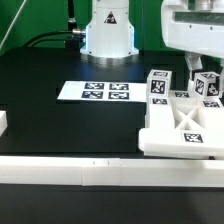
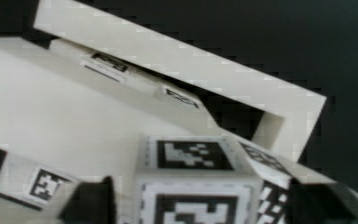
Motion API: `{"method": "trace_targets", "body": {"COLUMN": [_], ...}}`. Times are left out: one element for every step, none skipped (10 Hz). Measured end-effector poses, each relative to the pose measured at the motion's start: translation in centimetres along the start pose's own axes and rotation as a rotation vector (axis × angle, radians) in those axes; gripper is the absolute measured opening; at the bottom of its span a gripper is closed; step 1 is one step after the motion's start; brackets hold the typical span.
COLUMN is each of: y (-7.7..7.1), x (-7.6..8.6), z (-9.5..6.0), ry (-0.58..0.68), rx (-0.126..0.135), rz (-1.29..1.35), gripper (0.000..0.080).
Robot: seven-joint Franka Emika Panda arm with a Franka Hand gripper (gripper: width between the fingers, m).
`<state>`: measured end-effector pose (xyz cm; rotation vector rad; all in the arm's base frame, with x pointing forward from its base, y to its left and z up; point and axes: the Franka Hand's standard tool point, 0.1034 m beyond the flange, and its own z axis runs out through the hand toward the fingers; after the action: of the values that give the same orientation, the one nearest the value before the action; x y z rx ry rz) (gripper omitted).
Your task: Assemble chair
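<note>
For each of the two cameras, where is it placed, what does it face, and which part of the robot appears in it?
Exterior view: off the arm, facing the table, the marker board, the robot base and the end effector.
Wrist view: on the wrist, looking close down at a tagged white block; dark fingertips show.
Both show the chair parts.

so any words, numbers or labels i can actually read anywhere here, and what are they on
No readable words, numbers or brand names anywhere.
Chunky white plastic chair pieces: only square black-and-white pattern tags, no text.
Thin flat white marker board: the same kind of tags, no text.
Tags in the wrist view: blurred patterns, no characters.
</note>
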<state>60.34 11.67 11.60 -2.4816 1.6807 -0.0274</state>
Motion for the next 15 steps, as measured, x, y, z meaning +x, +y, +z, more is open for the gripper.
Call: {"method": "trace_targets", "body": {"y": [0.04,0.06,0.06,0.07,0.13,0.14,0.09,0.02,0.01,0.06,0.14,0.17,0.21,0.25,0.25], "x": [-0.01,0.01,0.01,0.01,0.0,0.05,-0.1,-0.43,-0.64,-0.7,-0.6,-0.48,-0.38,-0.21,-0.25], "z": [0.08,0.1,0.11,0.12,0.13,0.13,0.14,0.18,0.26,0.35,0.39,0.37,0.36,0.37,0.39], "ry": [0.0,0.001,0.0,0.0,0.002,0.001,0.006,0.006,0.004,0.007,0.009,0.009,0.01,0.009,0.008], "rx": [-0.001,-0.002,-0.002,-0.003,-0.009,-0.009,-0.013,-0.014,-0.014,-0.022,-0.029,-0.031,-0.032,-0.032,-0.032], "rz": [-0.001,-0.089,-0.182,-0.267,-0.416,-0.556,-0.689,-0.804,-0.87,-1.003,-1.117,-1.215,-1.255,-1.292,-1.284], "gripper": [0.0603,0.0603,0.0642,0.0648,0.0648,0.0648,0.0648,0.0648,0.0648,0.0648,0.0648,0.0648,0.0648,0.0622,0.0622]}}
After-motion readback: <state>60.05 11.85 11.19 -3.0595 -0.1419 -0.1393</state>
